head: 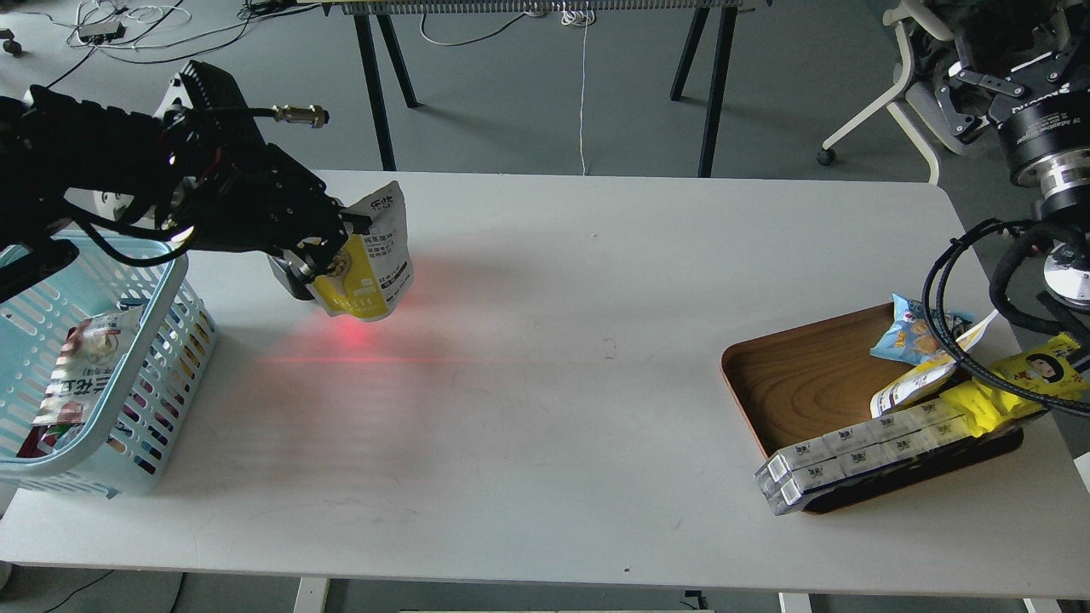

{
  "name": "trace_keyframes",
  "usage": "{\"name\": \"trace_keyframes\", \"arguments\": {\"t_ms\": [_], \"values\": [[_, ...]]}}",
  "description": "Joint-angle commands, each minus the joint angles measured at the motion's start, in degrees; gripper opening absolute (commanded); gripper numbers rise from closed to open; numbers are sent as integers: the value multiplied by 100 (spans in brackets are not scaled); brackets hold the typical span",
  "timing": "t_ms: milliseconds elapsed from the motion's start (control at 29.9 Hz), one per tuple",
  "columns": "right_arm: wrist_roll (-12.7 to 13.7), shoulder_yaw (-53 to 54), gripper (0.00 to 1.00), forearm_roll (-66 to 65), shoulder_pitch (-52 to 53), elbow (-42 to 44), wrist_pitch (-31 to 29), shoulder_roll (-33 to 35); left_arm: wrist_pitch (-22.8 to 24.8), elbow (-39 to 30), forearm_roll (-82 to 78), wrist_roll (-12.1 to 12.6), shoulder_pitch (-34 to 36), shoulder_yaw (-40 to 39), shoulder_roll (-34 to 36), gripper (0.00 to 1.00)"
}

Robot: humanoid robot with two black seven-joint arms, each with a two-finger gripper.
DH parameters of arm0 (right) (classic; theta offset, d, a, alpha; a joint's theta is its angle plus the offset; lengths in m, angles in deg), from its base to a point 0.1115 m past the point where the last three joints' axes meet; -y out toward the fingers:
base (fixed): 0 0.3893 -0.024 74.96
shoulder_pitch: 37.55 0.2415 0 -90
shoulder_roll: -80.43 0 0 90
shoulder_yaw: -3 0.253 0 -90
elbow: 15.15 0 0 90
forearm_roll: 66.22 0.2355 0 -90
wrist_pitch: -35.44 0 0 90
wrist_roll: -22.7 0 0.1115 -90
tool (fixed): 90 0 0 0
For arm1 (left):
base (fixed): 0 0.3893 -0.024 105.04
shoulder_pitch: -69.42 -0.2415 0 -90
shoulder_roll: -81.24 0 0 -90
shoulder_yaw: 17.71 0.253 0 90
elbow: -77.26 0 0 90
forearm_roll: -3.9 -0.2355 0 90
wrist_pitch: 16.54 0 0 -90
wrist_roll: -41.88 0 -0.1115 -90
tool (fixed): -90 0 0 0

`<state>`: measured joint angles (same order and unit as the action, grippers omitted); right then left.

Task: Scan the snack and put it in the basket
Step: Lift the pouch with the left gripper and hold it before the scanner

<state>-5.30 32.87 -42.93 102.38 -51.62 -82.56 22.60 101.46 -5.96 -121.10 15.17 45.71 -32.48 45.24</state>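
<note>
Left jaws [328, 255] clamped on the snack [375, 264], gripping its left edge, pouch lifted clear of the bench [553, 383] and tilted, white printed back facing right, yellow bottom lowest. Red glow on the bench just under the pouch, with a thin red line running right from it across the surface. Pouch hanging just right of the basket [102, 443], not over it, apart from its rim. Basket at the bench's left edge, light blue, slotted, already holding a packet [81, 366] with red and white print lying against its inner wall. Left arm coming in over the basket's far corner, a brass-coloured connector [300, 115] sticking out above the wrist.

Right arm at the far right edge, the silver wrist joint and black cables [962, 281] in view; right jaws open in the top right corner. Cables looping down over the tray [809, 375].

Tray brown, wooden, at the bench's right side, left half bare. On its right half: a blue packet [907, 336] at the back, a long yellow wrapper [1035, 375] with a cartoon face, a white and yellow pouch between them, partly hidden by cable. Two stacked rows of small white boxes [851, 455] along the tray's near rim, their left end jutting past it.

Bench middle white and bare apart from the red light. Beyond the bench, grey floor, black table legs, a white cord hanging, a wheeled chair at upper right.
</note>
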Motion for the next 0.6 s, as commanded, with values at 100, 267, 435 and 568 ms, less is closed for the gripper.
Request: {"name": "trace_keyframes", "arguments": {"t_ms": [100, 267, 435, 568], "values": [[0, -7, 99, 0, -1, 0, 0, -9, 0, 341, 0, 35, -72, 70, -47, 0], [0, -16, 99, -9, -1, 0, 0, -18, -14, 350, 0, 35, -177, 87, -47, 0], [0, -7, 99, -9, -1, 0, 0, -18, -14, 358, 0, 43, -204, 87, -47, 0], [0, -7, 99, -9, 7, 0, 0, -18, -14, 358, 0, 43, -204, 79, -47, 0]]}}
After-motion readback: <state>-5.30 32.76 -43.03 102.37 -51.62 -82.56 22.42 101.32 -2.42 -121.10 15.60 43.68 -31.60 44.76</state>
